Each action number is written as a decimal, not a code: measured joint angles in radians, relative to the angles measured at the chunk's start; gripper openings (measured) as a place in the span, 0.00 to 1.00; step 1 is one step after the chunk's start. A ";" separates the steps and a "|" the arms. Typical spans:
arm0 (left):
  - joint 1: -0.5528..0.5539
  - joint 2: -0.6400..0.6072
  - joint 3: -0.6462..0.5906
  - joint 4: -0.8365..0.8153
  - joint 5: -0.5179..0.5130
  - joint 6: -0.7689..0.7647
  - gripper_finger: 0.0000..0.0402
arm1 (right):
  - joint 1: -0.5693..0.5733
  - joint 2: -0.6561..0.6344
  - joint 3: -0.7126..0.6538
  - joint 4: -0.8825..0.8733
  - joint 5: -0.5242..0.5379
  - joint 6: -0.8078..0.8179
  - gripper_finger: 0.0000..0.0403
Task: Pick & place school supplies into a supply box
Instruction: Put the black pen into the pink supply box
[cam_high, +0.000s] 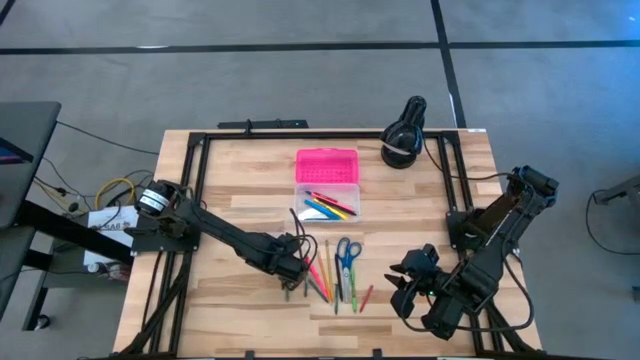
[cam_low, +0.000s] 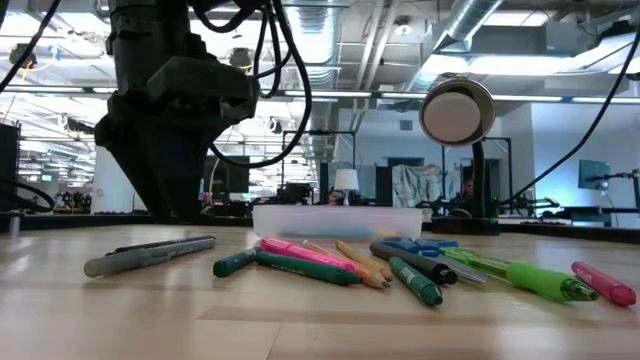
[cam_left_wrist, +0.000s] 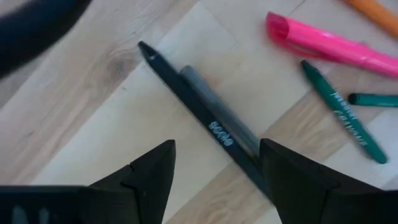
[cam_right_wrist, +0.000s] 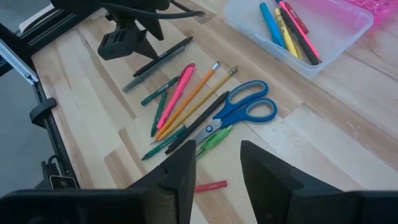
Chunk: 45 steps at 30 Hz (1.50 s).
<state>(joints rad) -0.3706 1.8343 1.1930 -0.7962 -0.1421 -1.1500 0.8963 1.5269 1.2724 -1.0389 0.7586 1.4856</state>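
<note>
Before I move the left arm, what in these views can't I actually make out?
- Black pen: its far end is hidden behind the left gripper in the left wrist view.
- Supply box: its contents are blurred through the wall in the low view.
- Left arm: cut off at the top in the low view.

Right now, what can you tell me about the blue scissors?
The scissors have bright blue loop handles with light grey inner rims and shiny metal blades, shut together. They lie flat on the wooden table, untouched by either gripper, beside the loose pens, handles toward the supply box. A green marker lies by the blade tips.
</note>
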 joint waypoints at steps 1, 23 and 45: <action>0.000 0.000 -0.002 -0.003 -0.002 0.006 0.57 | 0.000 0.000 0.000 0.000 0.000 0.000 0.29; -0.001 0.000 -0.007 -0.007 -0.027 0.072 0.57 | -0.009 0.000 0.000 0.004 0.000 0.008 0.29; -0.037 0.078 -0.005 0.056 -0.036 0.068 0.57 | -0.007 -0.001 0.000 0.004 0.000 0.009 0.29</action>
<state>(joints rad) -0.4079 1.9125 1.1877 -0.7400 -0.1782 -1.0819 0.8892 1.5258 1.2724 -1.0351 0.7586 1.4948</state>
